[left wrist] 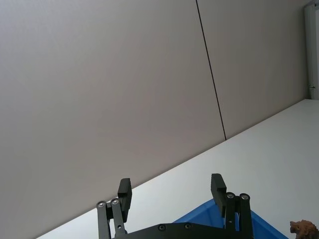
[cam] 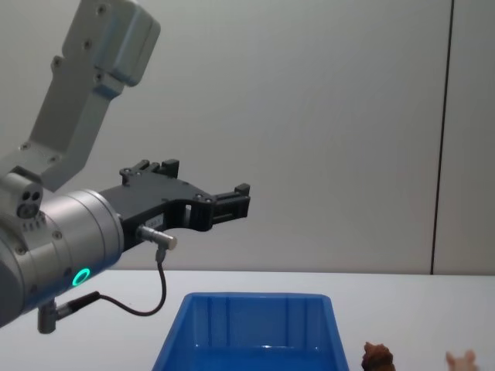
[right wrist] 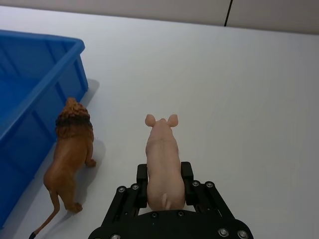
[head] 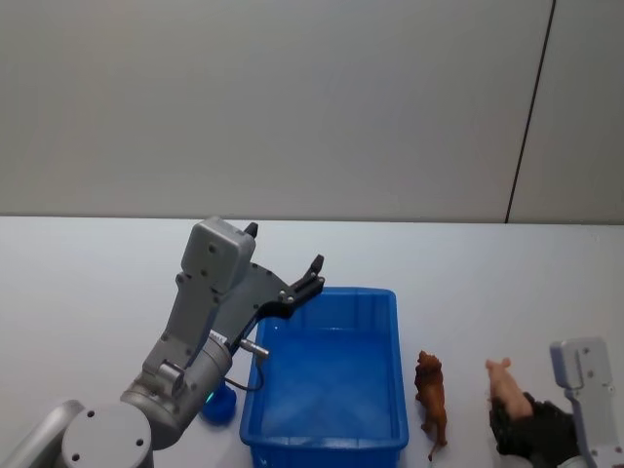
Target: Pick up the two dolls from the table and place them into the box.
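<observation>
Step in hand, by my judgement: lifting the pig. The box (head: pixel 322 450) stood on the table (head: pixel 97 283), the lion (head: pixel 431 395) just beside its right wall and the pig (right wrist: pixel 163 154) near it, further right. You should raise the pig straight up, carry it leftward above the lion, and release it low inside the box. The hold sat far back, so expect nose-droop.

Your left gripper (left wrist: pixel 171 185) hung high over the box's left side, spread wide and empty. Your right gripper (right wrist: pixel 164 172) lay low at the table, its fingers pressed against the pig's hindquarters.

Lion (head: pixel 431 400) stands between box (head: pixel 327 446) at left and pig (head: pixel 504 385) at right
</observation>
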